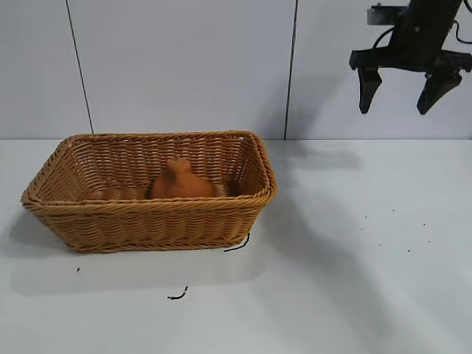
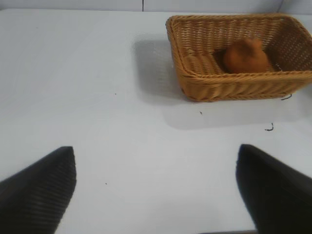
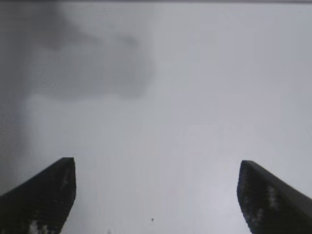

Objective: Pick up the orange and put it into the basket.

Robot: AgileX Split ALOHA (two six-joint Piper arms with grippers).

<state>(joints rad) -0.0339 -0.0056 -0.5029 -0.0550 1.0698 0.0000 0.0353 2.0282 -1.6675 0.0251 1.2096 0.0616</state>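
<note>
- Wicker is the material at the left of the exterior view: the basket sits on the white table, left of the middle.
- Inside it, against the near wall and somewhat right of the basket's centre, rests the orange, upright with its knobby neck on top; nothing holds it.
- Two short dark threads lie on the table, one touching the basket's near right corner, the other just in front of it.
- Farther right the table is bare but for a few dark specks.
- High at the upper right hangs the right gripper, well clear of the table and well apart from the basket, its fingers spread wide and holding nothing; its own wrist view shows only table between the two tips.
- The left arm does not show in the exterior view; its wrist view looks across the table at the basket and orange from a distance, and the left gripper has its fingers wide apart, empty.
- Judged from how things lie, the placing is done: the orange is in the basket and released.
- What is left, as I judge it, is only to bring the right arm to rest without passing low over the basket; no further grasp seems called for.
</note>
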